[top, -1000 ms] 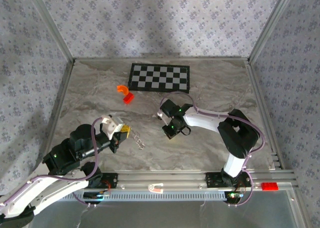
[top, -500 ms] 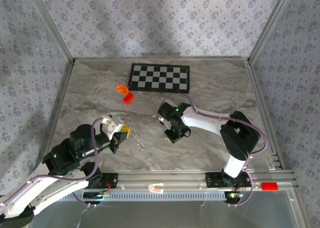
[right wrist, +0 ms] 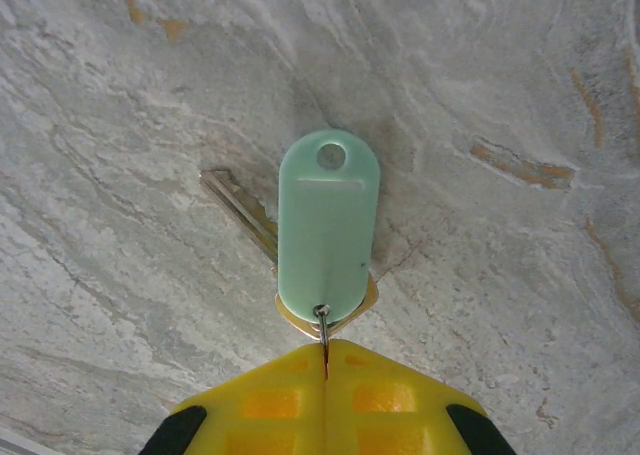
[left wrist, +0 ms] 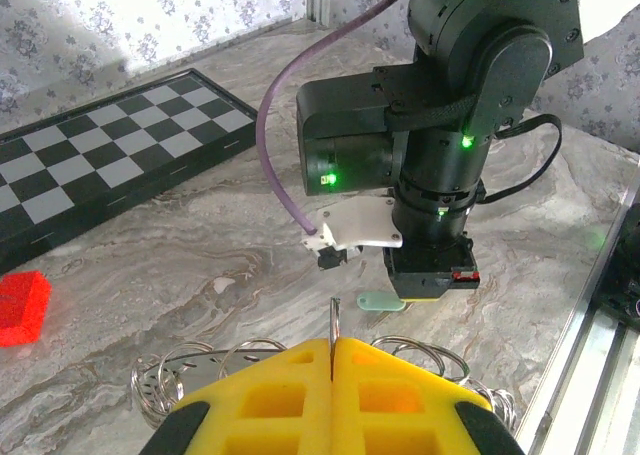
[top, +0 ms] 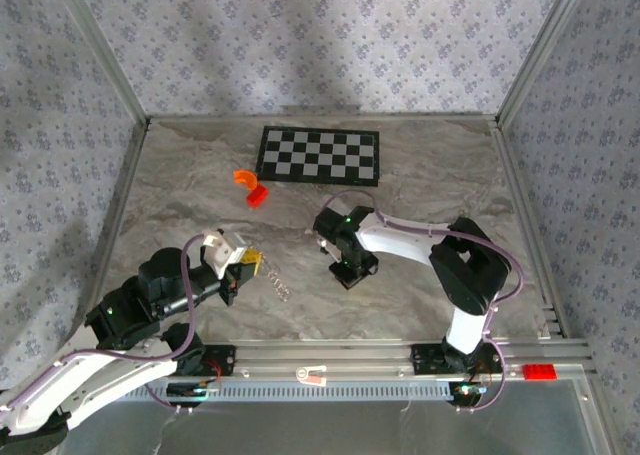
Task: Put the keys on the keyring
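Comparing against the preceding second: the right arm (top: 400,237) has drawn its wrist slightly toward the near edge and stands more upright, while the left arm (top: 150,295) has not shifted. The right gripper (right wrist: 325,350) is clenched on the small wire loop of the keys (right wrist: 325,225), a pale green tag with a metal blade beneath it, low over the table (top: 420,175); contact cannot be confirmed. The left gripper (left wrist: 331,347) is clenched on a thin wire of the keyring (top: 277,280), which hangs in the air from it. The two items are near each other but apart. Assessment: alignment for threading has not begun and the joining is not yet made.
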`<action>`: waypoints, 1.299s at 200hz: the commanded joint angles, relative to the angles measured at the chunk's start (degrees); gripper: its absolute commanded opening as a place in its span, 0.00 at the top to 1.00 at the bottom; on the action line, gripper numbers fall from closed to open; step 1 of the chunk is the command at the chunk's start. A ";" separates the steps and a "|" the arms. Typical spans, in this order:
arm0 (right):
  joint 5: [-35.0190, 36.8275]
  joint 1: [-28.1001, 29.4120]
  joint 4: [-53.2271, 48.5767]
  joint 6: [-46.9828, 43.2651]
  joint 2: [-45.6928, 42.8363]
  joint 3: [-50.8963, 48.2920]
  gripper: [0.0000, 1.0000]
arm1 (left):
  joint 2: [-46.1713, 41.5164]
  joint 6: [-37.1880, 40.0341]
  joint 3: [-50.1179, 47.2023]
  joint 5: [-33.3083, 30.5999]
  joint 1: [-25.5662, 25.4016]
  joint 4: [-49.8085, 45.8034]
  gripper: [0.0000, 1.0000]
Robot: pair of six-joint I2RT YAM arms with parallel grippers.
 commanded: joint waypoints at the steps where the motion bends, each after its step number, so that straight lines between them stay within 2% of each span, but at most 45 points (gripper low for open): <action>1: -0.70 -0.06 -1.50 0.14 0.77 1.12 1.00 | -0.60 -0.24 0.07 0.29 -0.23 2.81 1.00; 35: -0.55 -0.27 -1.41 -0.21 1.64 1.13 0.97 | -0.61 -0.24 0.07 0.25 -0.23 2.77 1.00; 57: -0.26 -0.40 -1.00 -0.20 1.35 1.15 0.92 | -0.67 -0.26 0.06 0.30 -0.25 2.77 1.00; 92: 0.21 -0.43 0.13 0.77 -1.16 1.15 0.70 | -0.73 -0.31 0.15 0.47 -0.27 2.79 1.00; 114: 0.08 -0.49 1.16 2.56 -4.07 0.37 0.61 | -0.66 -0.19 0.40 0.50 -0.23 2.81 1.00; 131: -0.51 -0.59 2.42 4.97 -7.13 -2.10 0.52 | -0.60 -0.14 0.42 0.42 -0.23 2.81 1.00; 166: -2.37 -1.72 8.50 8.99 -13.72 -10.53 0.40 | -0.58 -0.27 0.19 0.85 -0.23 3.37 1.00; 204: -2.03 -1.95 17.07 11.44 -17.64 -17.31 0.37 | -0.60 -0.30 -0.03 1.08 -0.25 3.73 1.00; 260: -2.29 -2.45 25.57 11.02 -18.61 -22.72 0.44 | -0.54 -0.48 -0.46 1.08 -0.22 4.40 1.00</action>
